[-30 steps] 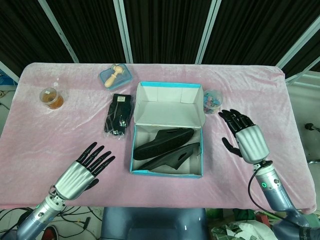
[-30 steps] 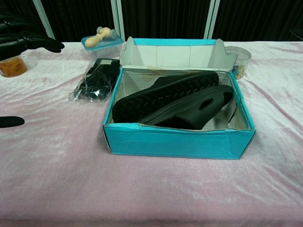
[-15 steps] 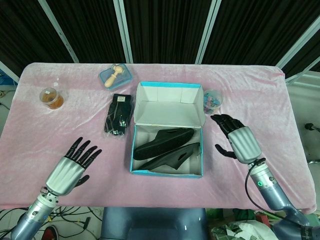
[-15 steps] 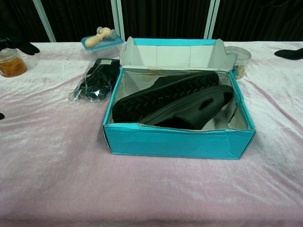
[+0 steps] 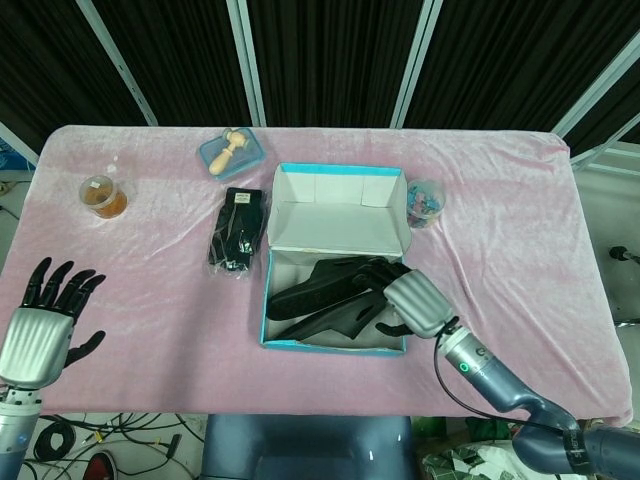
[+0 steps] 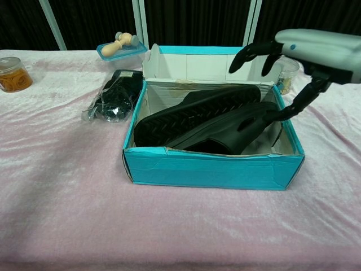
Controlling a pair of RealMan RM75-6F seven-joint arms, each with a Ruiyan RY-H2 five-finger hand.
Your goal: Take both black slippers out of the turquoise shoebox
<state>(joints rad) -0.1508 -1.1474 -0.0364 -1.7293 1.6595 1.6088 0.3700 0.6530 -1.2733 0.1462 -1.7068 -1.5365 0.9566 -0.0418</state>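
The turquoise shoebox (image 5: 330, 347) (image 6: 208, 169) stands open at the table's middle, its lid flap upright at the back. Two black slippers lie in it on their sides: one behind (image 5: 325, 277) (image 6: 197, 107) with its ribbed sole showing, one in front (image 5: 325, 320) (image 6: 225, 132). My right hand (image 5: 405, 293) (image 6: 307, 48) hovers over the box's right end, fingers spread above the slippers, holding nothing. Its thumb (image 6: 296, 101) reaches down to the front slipper's end. My left hand (image 5: 45, 320) is open at the table's near left edge, far from the box.
A black packaged item (image 5: 237, 232) (image 6: 113, 96) lies left of the box. Behind it sits a blue tub with a wooden piece (image 5: 232, 152). An orange-filled jar (image 5: 102, 196) (image 6: 12, 73) stands far left, and a small clear jar (image 5: 425, 200) (image 6: 285, 70) at the box's right rear corner.
My right hand has swung left from beside the box to over its right end, thumb down at the front slipper. My left hand has drawn back to the near left edge.
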